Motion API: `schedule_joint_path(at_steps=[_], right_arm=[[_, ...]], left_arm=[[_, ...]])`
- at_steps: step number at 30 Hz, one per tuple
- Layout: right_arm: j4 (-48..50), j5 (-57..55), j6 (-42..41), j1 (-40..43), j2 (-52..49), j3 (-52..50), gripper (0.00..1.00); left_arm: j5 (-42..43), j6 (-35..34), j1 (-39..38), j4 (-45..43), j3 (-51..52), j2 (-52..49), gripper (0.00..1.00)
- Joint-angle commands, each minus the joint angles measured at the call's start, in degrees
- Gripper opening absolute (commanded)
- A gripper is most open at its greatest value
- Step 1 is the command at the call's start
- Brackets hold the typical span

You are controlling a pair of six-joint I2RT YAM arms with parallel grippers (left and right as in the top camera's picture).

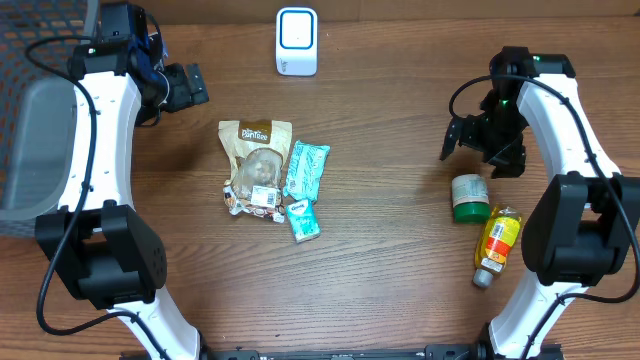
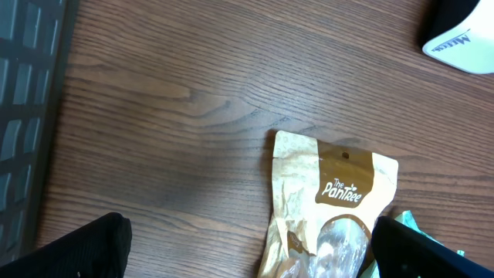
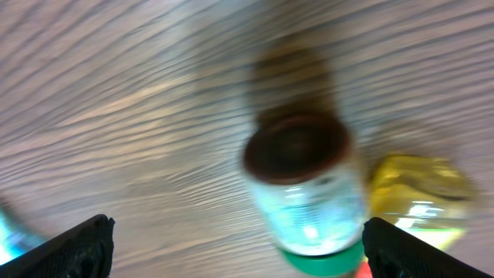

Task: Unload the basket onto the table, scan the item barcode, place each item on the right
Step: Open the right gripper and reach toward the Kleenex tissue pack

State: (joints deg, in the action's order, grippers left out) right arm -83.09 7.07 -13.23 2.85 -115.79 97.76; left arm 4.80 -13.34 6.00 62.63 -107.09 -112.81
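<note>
- The right gripper (image 1: pixel 482 150) hangs just above the jar (image 1: pixel 470 195). Its fingers are spread wide and there is nothing between them.
- The jar lies on the table (image 1: pixel 400 300) on the right side, green lid toward the robot's base. It is just beside a yellow bottle (image 1: pixel 497 240) and well apart from the scanner (image 1: pixel 297 40) at the far edge.
- Judging the jar to be the item in hand, a good grasp comes down square across its round body. It should close gently enough that the jar does not roll into the bottle.
- The fingers should leave the label uncovered, so the barcode can be turned to face the scanner's window.
- The left gripper (image 1: pixel 190 87) is also fully spread and empty, near the top of the brown pouch (image 1: pixel 255 160). It is best kept out of the path to the scanner.
- Only the overhead view shows both arms, the scanner and the stretch of table the jar would cross.
- The right wrist view, though blurred, shows that the jar sits right of centre between its fingertips.
- The left wrist view shows the pouch's printed front sharply, plus a corner of the scanner.
- No view shows a readable barcode on the jar.
</note>
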Motion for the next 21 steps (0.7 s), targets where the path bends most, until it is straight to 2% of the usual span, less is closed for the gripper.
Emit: schedule_joint_path(at_steps=[1,6,12,21], right_arm=[[0.22,11.76,1.81,-2.05,0.63,0.90,1.00],[1.44,15.10,1.73,-7.67,0.63,0.90,1.00],[3.80,15.10,0.96,-18.38,0.63,0.87,1.00],[9.90,14.82,-6.25,-34.14,0.61,0.87,1.00]], left_arm=[[0.61,0.92,-0.39,0.11,-0.74,0.79,1.00],[0.61,0.92,-0.39,0.11,-0.74,0.79,1.00],[0.61,0.92,-0.39,0.11,-0.74,0.79,1.00],[0.59,0.92,-0.39,0.09,-0.74,0.79,1.00]])
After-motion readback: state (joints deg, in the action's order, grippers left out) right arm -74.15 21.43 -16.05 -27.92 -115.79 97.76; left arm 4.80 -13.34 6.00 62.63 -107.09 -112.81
